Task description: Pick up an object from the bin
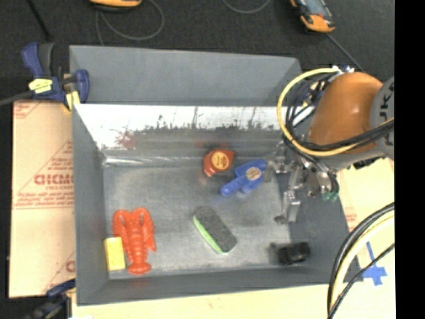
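Observation:
My gripper [287, 212] hangs over the right part of the bin, its fingers pointing down with nothing seen between them. A small black block [292, 252] lies just below it near the front right corner. To its left lies a blue plastic toy [242, 179] with a round tan spot, and beside that an orange-red round thing [218, 162].
A dark grey sponge with a green edge [214, 230] lies in the middle of the floor. A red lobster toy [135, 238] and a yellow block [114, 253] sit at the front left. The bin's right wall stands close to the gripper.

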Motion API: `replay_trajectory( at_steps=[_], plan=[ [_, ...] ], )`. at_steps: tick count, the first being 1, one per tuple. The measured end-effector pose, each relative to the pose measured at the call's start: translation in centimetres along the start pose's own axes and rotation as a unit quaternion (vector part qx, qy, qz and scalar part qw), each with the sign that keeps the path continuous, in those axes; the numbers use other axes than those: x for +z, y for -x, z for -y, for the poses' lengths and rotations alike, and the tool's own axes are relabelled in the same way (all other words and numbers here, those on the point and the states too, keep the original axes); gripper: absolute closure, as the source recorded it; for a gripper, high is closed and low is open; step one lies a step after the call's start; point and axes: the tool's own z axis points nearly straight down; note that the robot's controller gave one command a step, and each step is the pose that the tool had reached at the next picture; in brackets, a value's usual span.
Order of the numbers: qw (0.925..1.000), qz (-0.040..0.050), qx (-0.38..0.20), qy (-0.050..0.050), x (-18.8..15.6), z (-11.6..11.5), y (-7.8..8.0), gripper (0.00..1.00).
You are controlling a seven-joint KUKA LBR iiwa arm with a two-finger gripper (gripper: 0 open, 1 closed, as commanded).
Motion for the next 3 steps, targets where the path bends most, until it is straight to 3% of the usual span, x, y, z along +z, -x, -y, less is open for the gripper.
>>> replay_trajectory(
  at_steps=[1, 2, 3],
  plan=[
    [0.9995, 0.0018, -0.032, -0.003, -0.7, -1.8, 4.6, 0.00],
    [0.9986, 0.0055, -0.054, -0.002, 1.6, -4.9, 7.3, 0.00],
    [0.9982, 0.0009, -0.060, -0.001, 4.7, -6.6, 7.6, 0.00]
  ],
)
